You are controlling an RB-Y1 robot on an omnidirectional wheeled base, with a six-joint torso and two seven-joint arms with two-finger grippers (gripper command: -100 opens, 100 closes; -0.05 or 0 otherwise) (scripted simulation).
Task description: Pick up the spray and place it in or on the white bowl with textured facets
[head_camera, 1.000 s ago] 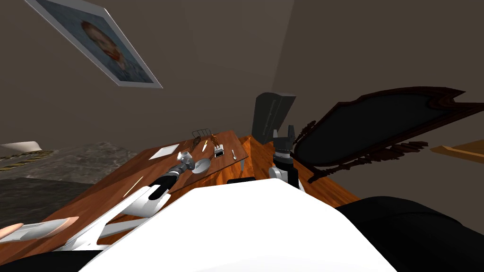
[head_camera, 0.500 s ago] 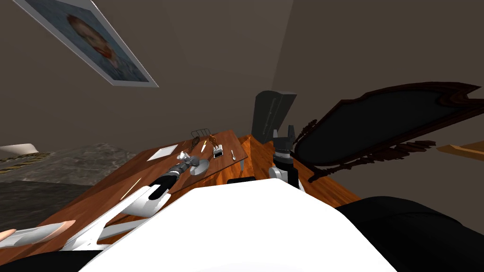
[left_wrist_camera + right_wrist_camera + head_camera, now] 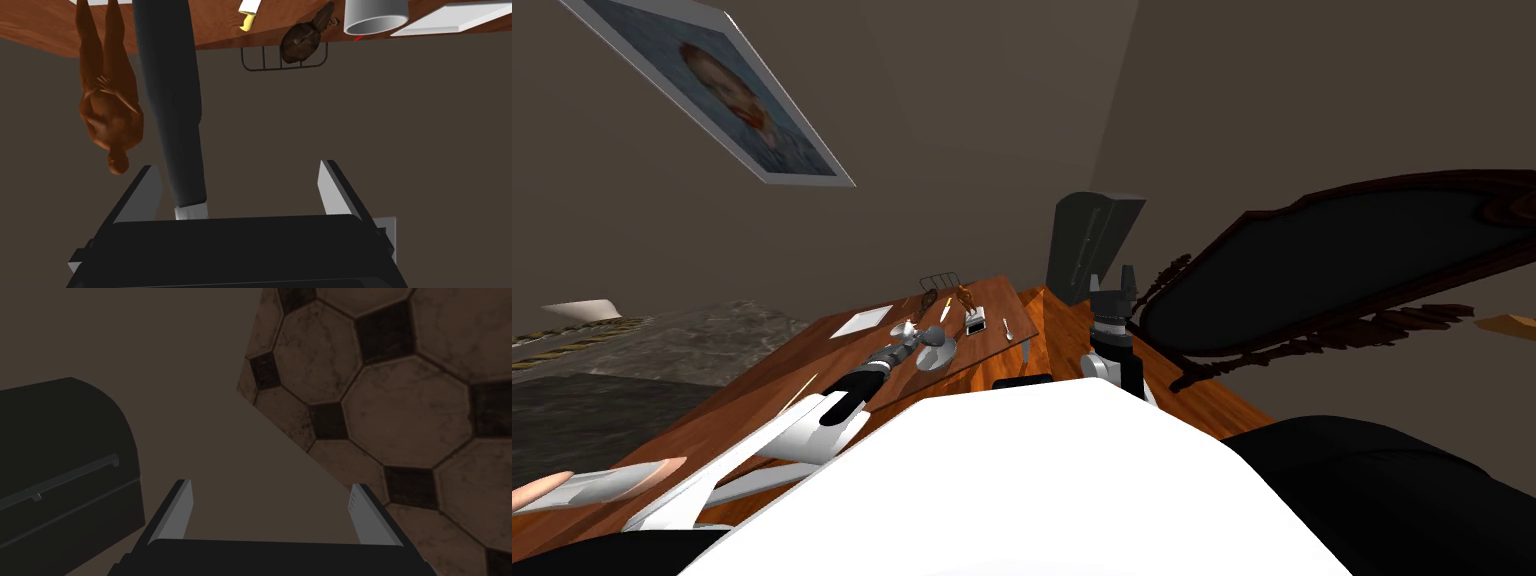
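A glossy reddish wooden table (image 3: 802, 345) carries a rounded pale grey bowl (image 3: 937, 351). Just beside it, the left gripper (image 3: 239, 166) is spread wide. The spray (image 3: 172, 115), a dark tapered cylinder with a white tip, sits between its blades, nearer one. The right gripper (image 3: 271, 484), raised, gapes equally wide.

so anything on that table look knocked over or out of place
Nothing looks spilled or broken. The brown figurine stands upright on the table; its upside-down look is the wrist camera's. One oddity: the long dark spray sits off centre in the open left gripper, close to one finger.
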